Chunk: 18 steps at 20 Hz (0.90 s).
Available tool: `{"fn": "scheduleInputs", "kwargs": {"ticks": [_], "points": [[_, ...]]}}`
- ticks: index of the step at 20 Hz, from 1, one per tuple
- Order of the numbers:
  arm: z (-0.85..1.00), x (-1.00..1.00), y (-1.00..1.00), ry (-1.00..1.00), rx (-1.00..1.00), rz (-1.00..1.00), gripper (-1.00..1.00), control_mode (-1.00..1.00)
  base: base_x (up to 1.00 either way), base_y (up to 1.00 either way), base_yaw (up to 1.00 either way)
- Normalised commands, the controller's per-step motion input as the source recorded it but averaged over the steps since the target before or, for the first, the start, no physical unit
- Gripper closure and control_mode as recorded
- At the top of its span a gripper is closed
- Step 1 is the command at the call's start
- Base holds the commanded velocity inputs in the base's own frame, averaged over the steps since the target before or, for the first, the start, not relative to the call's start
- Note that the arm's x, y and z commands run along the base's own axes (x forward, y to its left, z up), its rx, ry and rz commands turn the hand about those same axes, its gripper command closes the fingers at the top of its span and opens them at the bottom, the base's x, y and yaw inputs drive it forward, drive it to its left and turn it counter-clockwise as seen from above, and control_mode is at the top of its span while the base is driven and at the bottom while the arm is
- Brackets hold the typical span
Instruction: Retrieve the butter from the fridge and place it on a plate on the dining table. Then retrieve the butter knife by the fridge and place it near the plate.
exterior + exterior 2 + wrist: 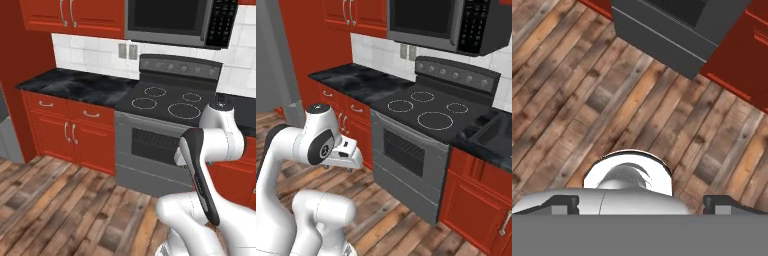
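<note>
– Looking down the hand view, how is the gripper (643, 204) set?

– Spread wide. One dark fingertip (564, 202) sits at the bottom left of the frame and the other at the bottom right, with nothing held between them. Beyond them lies the wood floor (587, 90), and the grey oven (662, 30) front crosses the top edge

– Where is the fridge (276, 50)?

– Upper left of the right base view, a tall plain grey slab standing against the red wall. A grey strip sits at the left edge of the left base view, but I cannot tell what it is

– What else does the right base view add?

– A dark sink (496, 132) at the right edge, sunk in the counter beside the stove (431, 112). The arm (311, 142) folds up at lower left, with the hand pointing down at the floor

– And the left base view?

– It puts the stove at centre right, under the microwave (175, 20). The black marble counter (75, 85) runs to the left, with red cabinets (70, 130) under it. The arm rises at lower right, in front of the oven door
</note>
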Motion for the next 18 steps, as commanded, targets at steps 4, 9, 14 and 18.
{"fn": "scheduleInputs", "kwargs": {"ticks": [4, 9, 14, 18], "points": [[0.00, 0.00, 0.00, 0.00, 0.00, 0.00, -1.00, 1.00, 0.49, 0.62, 0.00], [0.00, 0.00, 0.00, 0.00, 0.00, 0.00, -1.00, 1.00, 0.49, 0.53, 0.00], [0.00, 0.00, 0.00, 0.00, 0.00, 0.00, -1.00, 1.00, 0.44, 0.47, 0.00], [0.00, 0.00, 0.00, 0.00, 0.00, 0.00, -1.00, 1.00, 0.43, 0.66, -0.18]]}}
